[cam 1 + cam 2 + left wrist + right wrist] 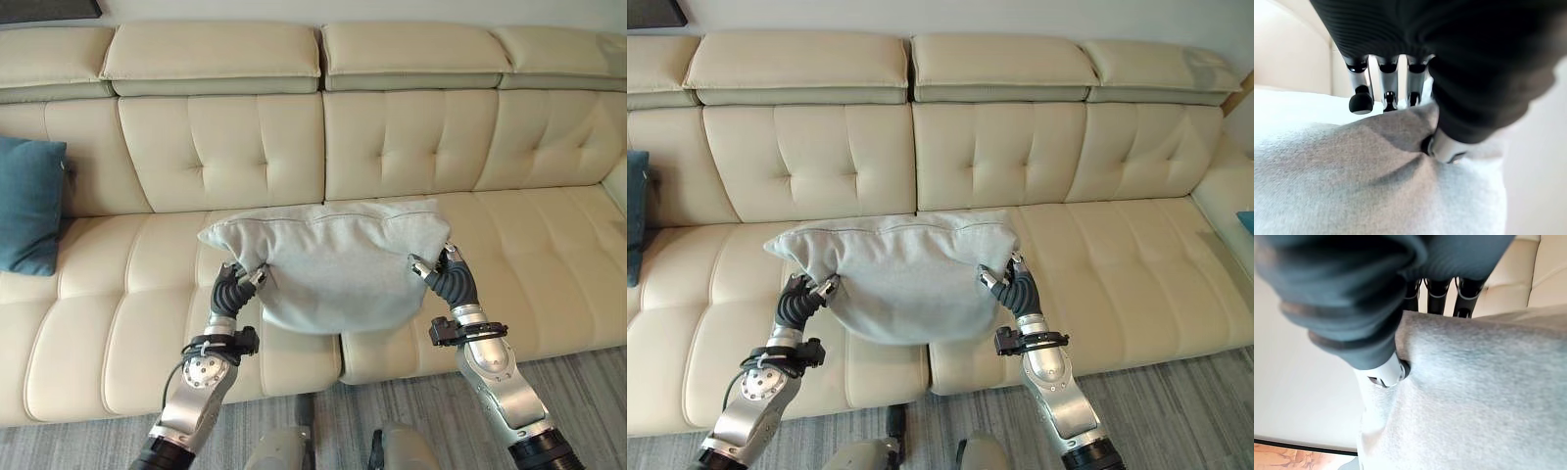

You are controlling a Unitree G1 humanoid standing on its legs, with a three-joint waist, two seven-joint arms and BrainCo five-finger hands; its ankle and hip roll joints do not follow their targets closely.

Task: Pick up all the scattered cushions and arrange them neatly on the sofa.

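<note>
A light grey cushion hangs low over the front of the cream sofa's seat, held at its two sides. My left hand grips its left edge: the fingers lie behind it and the thumb presses into the cloth. My right hand pinches the right edge the same way, its thumb dug into the fabric. A teal cushion leans upright against the backrest at the sofa's far left.
The sofa's tufted backrest runs the full width behind the grey cushion. A bit of another teal thing shows at the sofa's far right end. Grey carpet lies before the sofa.
</note>
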